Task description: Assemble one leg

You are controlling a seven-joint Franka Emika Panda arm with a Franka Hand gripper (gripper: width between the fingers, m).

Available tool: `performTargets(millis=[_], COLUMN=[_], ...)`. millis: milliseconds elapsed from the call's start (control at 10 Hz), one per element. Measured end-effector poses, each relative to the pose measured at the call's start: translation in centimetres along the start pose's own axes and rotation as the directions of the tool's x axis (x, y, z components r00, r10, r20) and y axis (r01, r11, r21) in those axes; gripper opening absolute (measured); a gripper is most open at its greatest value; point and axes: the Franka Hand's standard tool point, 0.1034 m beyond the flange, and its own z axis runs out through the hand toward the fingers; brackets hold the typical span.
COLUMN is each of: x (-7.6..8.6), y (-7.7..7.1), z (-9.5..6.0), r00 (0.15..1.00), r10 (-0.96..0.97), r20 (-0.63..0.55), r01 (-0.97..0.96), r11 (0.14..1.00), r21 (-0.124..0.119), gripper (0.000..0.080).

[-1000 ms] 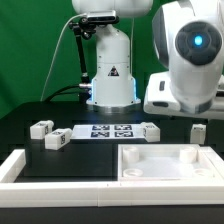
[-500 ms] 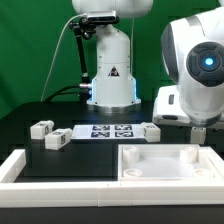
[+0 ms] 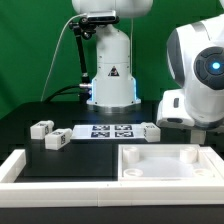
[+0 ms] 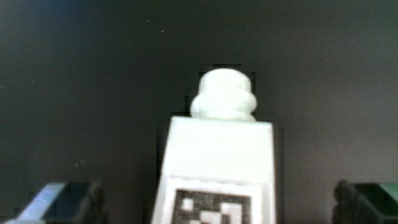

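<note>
1. Exterior view, at its left edge: saw a white border rail (image 3: pixel 14 168) on the black surface (image 3: pixel 90 155).
2. Next to the right, noted a first spare block (image 3: pixel 41 128) and, just beside it and nearer the camera, a second spare block (image 3: pixel 57 139), both tagged.
3. Farther right, found the marker board (image 3: pixel 108 131) lying flat, with a third spare block (image 3: pixel 149 130) at its right end; could not tell whether touching or just apart.
4. Behind the board, saw the robot base (image 3: pixel 110 70).
5. In front, right of centre, noted the tray-like part (image 3: pixel 165 176) with its raised rim.
6. At the exterior view's right, saw the arm (image 3: pixel 200 75) hanging low over the surface, beyond the tray-like part's far right corner; could not judge the fingers' spread from here.
7. In the wrist view, found the leg (image 4: pixel 219 150) centred between the fingers (image 4: pixel 63 200), with its tag facing the camera and a rounded peg (image 4: pixel 224 95) at its far end.
8. Saw the fingers spread wide, one on each side of the leg, apart from it and gripping nothing.
</note>
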Motion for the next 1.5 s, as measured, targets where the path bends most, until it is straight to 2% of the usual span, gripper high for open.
performTargets(millis=[100,200,300,800,900,1000,1200,1300,1500], x=[0.0,0.0,0.0,0.0,-0.2,-1.1,-2.8,-3.0,-2.4], y=[0.0,0.0,0.0,0.1,1.0,1.5,1.3,1.1,0.7], z=[0.0,0.0,0.0,-0.2,-1.6,-3.8,-6.7,-7.8,-8.1], r00=[1.0,1.0,1.0,1.0,0.999,0.998,0.997,0.999,0.999], r10=[0.0,0.0,0.0,-0.015,-0.043,-0.043,-0.05,-0.024,-0.03], r20=[0.0,0.0,0.0,0.004,0.025,0.043,0.065,0.042,-0.019], r01=[0.0,0.0,0.0,0.015,0.043,0.043,0.051,0.024,0.03], r11=[1.0,1.0,1.0,1.0,0.999,0.999,0.999,1.0,1.0], r21=[0.0,0.0,0.0,0.001,0.005,0.007,-0.011,-0.006,0.006], gripper=[0.0543,0.033,0.0285,0.0285,0.0285,0.0285,0.0287,0.0287,0.0287])
